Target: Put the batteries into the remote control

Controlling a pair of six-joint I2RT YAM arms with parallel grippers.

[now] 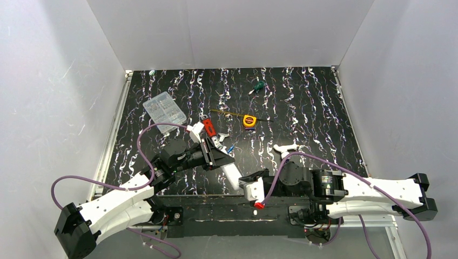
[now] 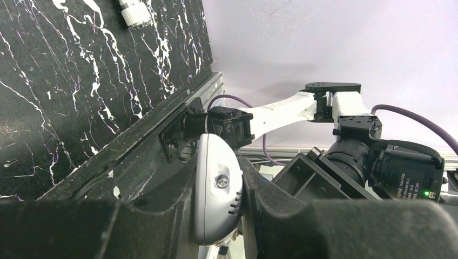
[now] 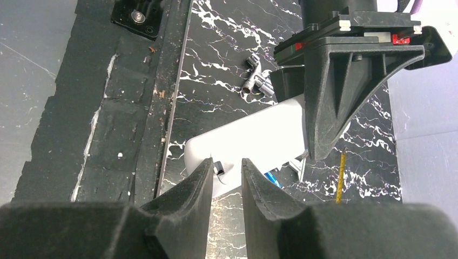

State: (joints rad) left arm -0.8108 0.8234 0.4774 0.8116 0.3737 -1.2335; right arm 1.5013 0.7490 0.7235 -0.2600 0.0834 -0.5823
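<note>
The left gripper is clamped on the small white plastic remote control, near the front edge of the black marbled counter. The right gripper has its fingers a little apart at the remote's end. A tiny blue battery lies on the counter, peeking out from behind the remote. The writing on the motor label is too small to read.

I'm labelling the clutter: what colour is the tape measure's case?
The tape measure is yellow with a dark centre, clearest in the top external view.

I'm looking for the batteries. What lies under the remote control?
In the right wrist view, one blue battery pokes out from beneath the remote control, on the black table. Its other end, and anything else underneath, is covered by the white body.
</note>
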